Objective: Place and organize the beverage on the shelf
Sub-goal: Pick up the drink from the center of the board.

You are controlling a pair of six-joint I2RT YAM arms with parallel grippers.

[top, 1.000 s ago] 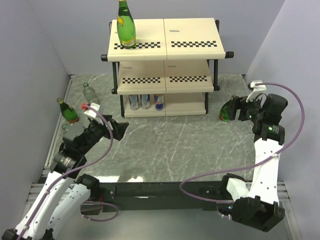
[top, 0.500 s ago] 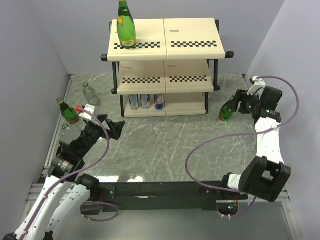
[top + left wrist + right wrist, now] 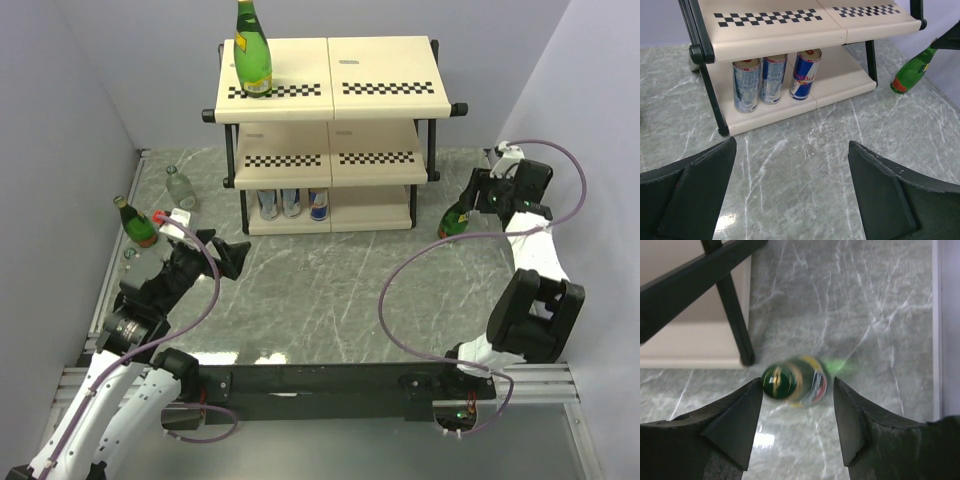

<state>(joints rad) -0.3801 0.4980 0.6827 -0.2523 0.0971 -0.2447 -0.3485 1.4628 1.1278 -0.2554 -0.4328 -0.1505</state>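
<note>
Across the desk the shelf stands upper centre with free boards, so our left hand hangs wide open and empty facing it, and our right hand, spread and gripping nothing, straddles the leaning green bottle at mid right, seemingly to lift it

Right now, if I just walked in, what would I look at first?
The tall green bottle standing alone on the left of the shelf's top board jumps out first. Below, three cans line up on the bottom board. At the shelf's right end, the right gripper is open around a second green bottle on the table.
</note>
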